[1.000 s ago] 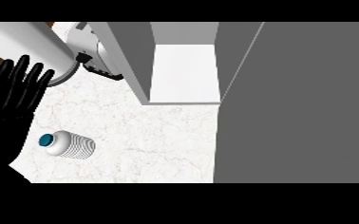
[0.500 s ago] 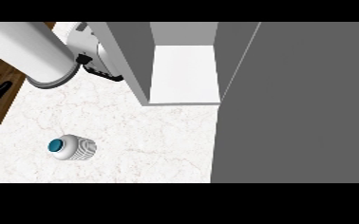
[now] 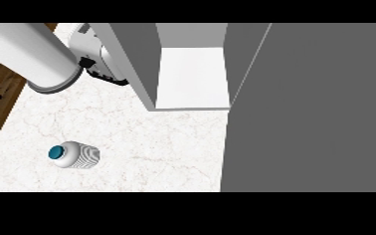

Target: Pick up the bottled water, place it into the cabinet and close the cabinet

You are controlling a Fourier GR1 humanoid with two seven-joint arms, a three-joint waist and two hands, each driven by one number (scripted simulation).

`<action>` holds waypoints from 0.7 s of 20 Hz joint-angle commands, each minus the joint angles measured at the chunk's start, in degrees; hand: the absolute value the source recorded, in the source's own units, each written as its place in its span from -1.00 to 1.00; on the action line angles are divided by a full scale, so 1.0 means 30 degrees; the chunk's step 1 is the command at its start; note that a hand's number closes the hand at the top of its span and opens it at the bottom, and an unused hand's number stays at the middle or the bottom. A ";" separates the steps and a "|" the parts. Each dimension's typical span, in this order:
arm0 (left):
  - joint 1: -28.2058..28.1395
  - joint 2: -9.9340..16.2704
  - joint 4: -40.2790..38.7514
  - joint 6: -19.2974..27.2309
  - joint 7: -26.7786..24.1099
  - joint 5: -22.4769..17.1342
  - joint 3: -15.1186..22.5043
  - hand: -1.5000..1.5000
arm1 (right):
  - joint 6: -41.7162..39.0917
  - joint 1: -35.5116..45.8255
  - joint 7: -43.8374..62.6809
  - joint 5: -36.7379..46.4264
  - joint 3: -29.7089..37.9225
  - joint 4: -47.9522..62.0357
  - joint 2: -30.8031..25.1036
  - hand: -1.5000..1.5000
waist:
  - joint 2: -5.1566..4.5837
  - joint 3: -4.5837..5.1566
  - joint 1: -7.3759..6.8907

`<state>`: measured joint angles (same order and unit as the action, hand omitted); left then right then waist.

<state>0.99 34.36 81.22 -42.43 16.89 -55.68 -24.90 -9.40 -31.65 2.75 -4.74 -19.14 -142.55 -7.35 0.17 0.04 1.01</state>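
The bottled water [image 3: 74, 155] stands upright on the marble counter [image 3: 161, 144] at the lower left, its teal cap [image 3: 56, 153] pointing up. Nothing touches it. The cabinet [image 3: 191, 77] stands open at the top centre, showing a bare white shelf. Its grey door [image 3: 301, 109] fills the right side of the head view. A white cylinder [image 3: 35, 55] crosses the upper left corner, well above the bottle. No hand shows anywhere.
A white appliance with black parts [image 3: 99, 57] stands behind the white cylinder, against the cabinet's left wall [image 3: 136, 59]. A strip of wooden floor [image 3: 9, 87] marks the counter's left edge. Bare marble lies between the bottle and the cabinet.
The black hand seen at the left edge one second ago has gone out of view; no part of the arm remains. The bottle has stayed almost where it was.
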 commanded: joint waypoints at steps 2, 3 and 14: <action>0.1651 0.0232 -0.2352 0.0197 0.0417 0.0956 0.0327 -1.00 | -0.0215 -0.2055 -0.0045 0.0134 -0.0553 -0.2944 -0.0529 -1.00 | -0.0022 -0.0007 0.0116; 0.0553 -0.0582 -0.1721 -0.0216 -0.0077 0.1809 0.0556 -1.00 | -0.0157 -0.3335 0.0224 0.0669 -0.1387 -0.4017 -0.0751 -1.00 | 0.0027 0.0001 0.0161; 0.2604 -0.2144 -0.9403 -0.3646 -0.3412 0.7129 0.1242 -1.00 | -0.0490 -0.4957 -0.2924 0.1201 -0.1910 -0.2547 -0.1495 -1.00 | -0.0037 0.0025 0.0326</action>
<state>7.22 28.89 59.97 -50.94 9.48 -38.61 -21.56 -10.21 -41.53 -5.82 -2.94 -23.76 -143.08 -9.96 0.02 0.12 1.93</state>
